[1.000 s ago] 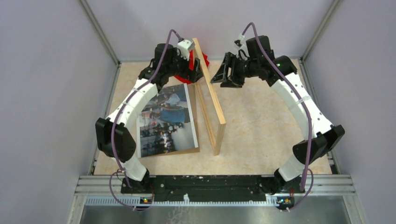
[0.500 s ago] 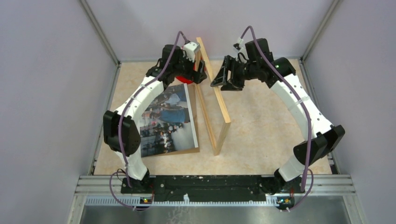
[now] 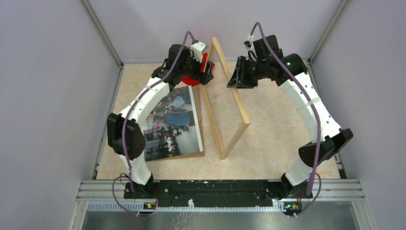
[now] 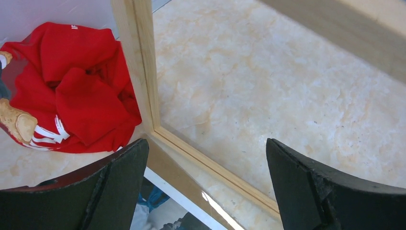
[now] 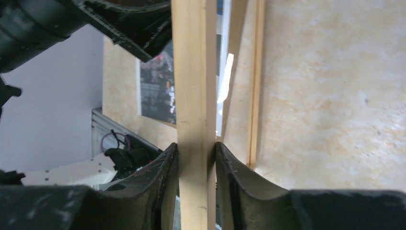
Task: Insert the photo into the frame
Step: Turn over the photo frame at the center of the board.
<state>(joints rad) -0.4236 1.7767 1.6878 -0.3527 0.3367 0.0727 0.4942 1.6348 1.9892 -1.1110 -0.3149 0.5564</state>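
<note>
Wood rail: the frame stands on its long edge and leans toward my right side, lower rail on the table, upper rail in the air.
Right gripper: my fingers pinch the upper rail from both sides, pads against the wood. By my reading this grip is what holds the frame tipped up.
Left gripper: fingers spread wide, with the frame's far corner below them. I cannot tell whether they touch it.
Photo: flat and face up on the brown backing board, just left of the frame's lower rail, not in it.
Red cloth: bunched at the far corner, beside the frame.
Why so: the frame is probably raised to be turned or laid over the print, and my left waits open, likely to steady it.
</note>
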